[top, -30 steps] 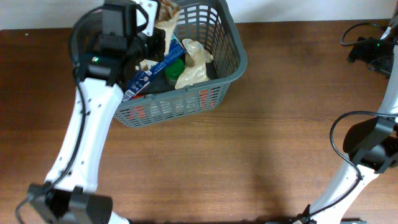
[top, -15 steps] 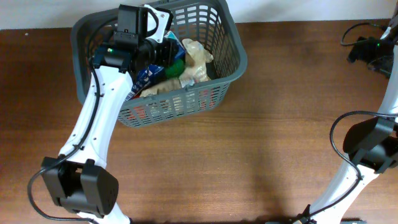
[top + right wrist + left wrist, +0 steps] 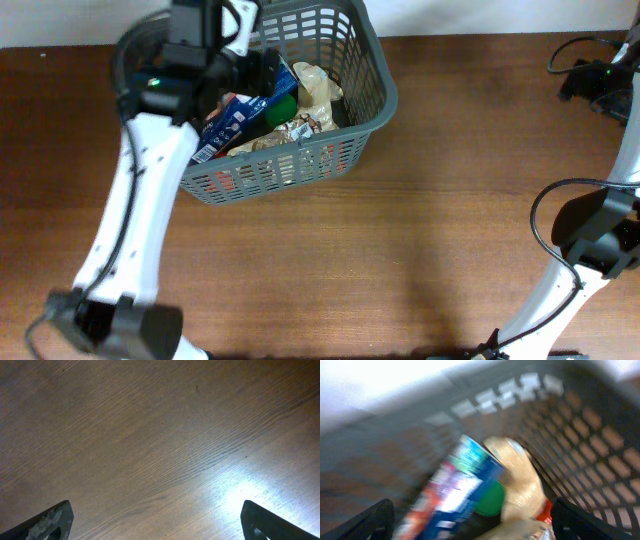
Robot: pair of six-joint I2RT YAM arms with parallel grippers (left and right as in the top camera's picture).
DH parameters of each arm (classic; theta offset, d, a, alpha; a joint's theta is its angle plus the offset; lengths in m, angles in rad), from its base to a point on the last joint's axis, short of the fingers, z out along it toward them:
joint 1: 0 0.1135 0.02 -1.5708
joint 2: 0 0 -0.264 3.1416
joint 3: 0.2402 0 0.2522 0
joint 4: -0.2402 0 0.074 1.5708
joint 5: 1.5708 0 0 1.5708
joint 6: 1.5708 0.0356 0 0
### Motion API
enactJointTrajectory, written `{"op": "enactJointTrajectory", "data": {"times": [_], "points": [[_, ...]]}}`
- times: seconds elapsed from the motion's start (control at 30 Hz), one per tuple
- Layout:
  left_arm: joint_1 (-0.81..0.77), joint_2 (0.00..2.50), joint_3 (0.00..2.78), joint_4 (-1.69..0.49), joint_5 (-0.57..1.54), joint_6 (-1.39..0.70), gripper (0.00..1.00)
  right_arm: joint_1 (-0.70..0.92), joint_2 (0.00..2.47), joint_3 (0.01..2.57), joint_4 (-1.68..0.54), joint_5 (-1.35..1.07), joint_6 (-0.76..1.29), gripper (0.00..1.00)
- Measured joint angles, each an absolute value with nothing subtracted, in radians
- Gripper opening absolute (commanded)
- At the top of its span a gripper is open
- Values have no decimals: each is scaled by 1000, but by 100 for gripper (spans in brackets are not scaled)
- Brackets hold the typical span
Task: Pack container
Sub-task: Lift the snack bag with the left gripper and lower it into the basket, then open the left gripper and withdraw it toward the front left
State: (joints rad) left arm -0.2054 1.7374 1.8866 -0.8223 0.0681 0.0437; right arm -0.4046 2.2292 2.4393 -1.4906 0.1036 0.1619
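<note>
Spread wide and empty at the left gripper [image 3: 472,516], facing a blue carton [image 3: 455,490] lying aslant from lower left to upper right inside the crowded container [image 3: 372,95] at upper left of the overhead view; likewise parted at the right gripper [image 3: 155,520], well apart over bare wooden table [image 3: 420,240].

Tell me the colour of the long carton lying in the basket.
The carton is blue with white print, clearest in the overhead view.

Can't read label on blue box [image 3: 455,485], left wrist view motion-smeared. Container [image 3: 385,95] cropped at 12 o'clock overhead, 9 o'clock side hidden under left arm [image 3: 150,190].
</note>
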Motion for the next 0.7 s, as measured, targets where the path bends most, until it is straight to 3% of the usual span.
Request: {"op": "enactJointTrajectory", "data": {"times": [0.37, 0.7], "points": [[-85, 1346, 1959, -876, -138, 39, 93, -405, 2229, 2439, -1491, 104, 162, 99], [-61, 1180, 1961, -1158, -194, -33, 93, -405, 2229, 2439, -1491, 104, 162, 99]]}}
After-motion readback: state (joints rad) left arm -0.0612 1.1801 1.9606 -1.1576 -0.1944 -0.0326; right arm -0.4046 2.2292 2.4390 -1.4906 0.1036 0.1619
